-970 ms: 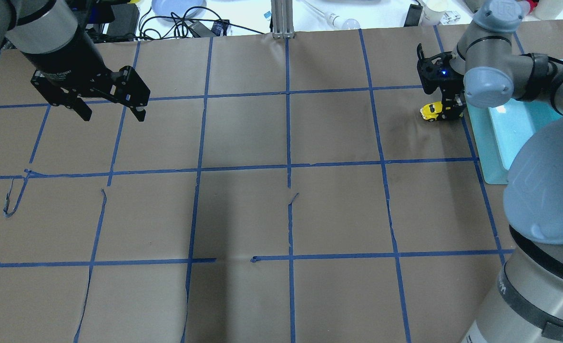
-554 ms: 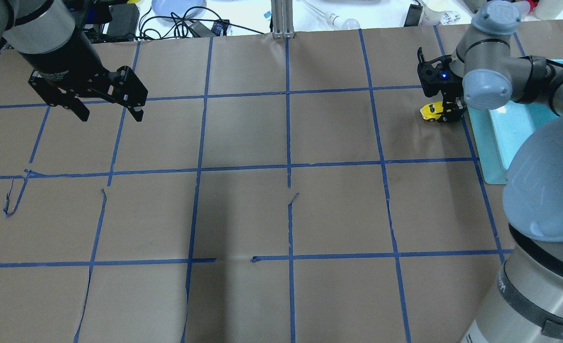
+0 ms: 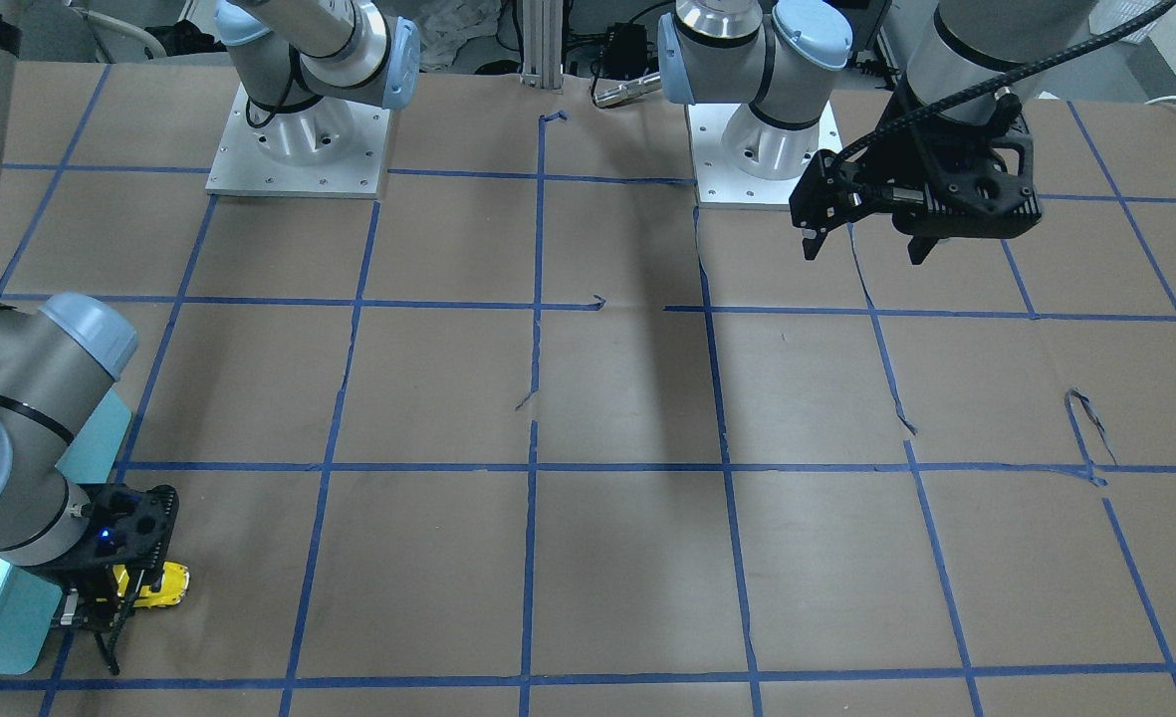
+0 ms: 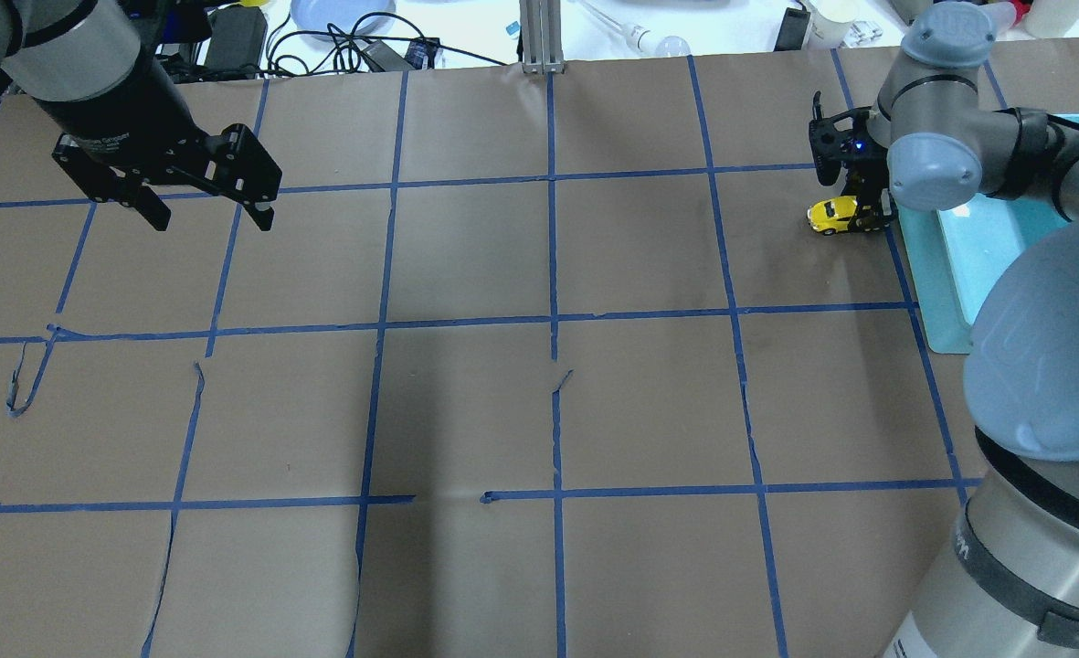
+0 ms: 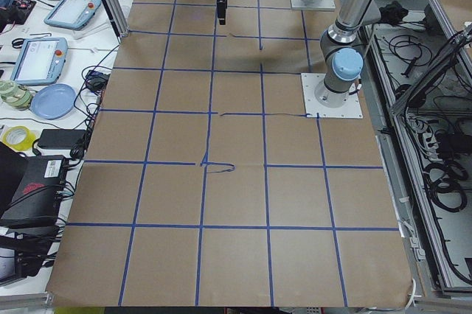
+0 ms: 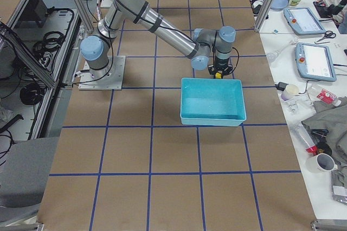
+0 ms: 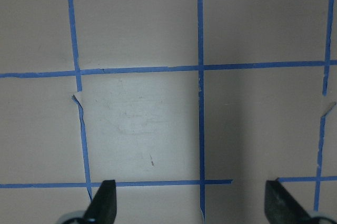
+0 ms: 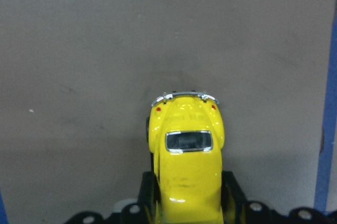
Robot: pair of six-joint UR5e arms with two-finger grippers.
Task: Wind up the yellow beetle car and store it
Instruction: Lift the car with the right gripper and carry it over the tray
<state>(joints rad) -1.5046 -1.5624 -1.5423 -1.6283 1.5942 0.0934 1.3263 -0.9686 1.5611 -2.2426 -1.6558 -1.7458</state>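
Observation:
The yellow beetle car (image 4: 833, 216) sits low over the brown paper at the far right, just left of the teal tray (image 4: 946, 274). My right gripper (image 4: 864, 219) is closing on the car's body. In the right wrist view the car's rear points to the top of the picture, with the fingers (image 8: 231, 192) at its sides. The car also shows in the front-facing view (image 3: 156, 585) under the right gripper (image 3: 115, 597). My left gripper (image 4: 212, 219) hangs open and empty above the table's far left; the left wrist view shows its gripper (image 7: 192, 205) over bare paper.
The teal tray (image 6: 211, 101) lies at the table's right edge beside the car. Blue tape lines grid the brown paper (image 4: 548, 329), which has small tears. Cables, a blue plate (image 4: 338, 14) and other items lie beyond the far edge.
My right gripper has shifted slightly toward the tray and is closing on the car. My left gripper has drifted a little.

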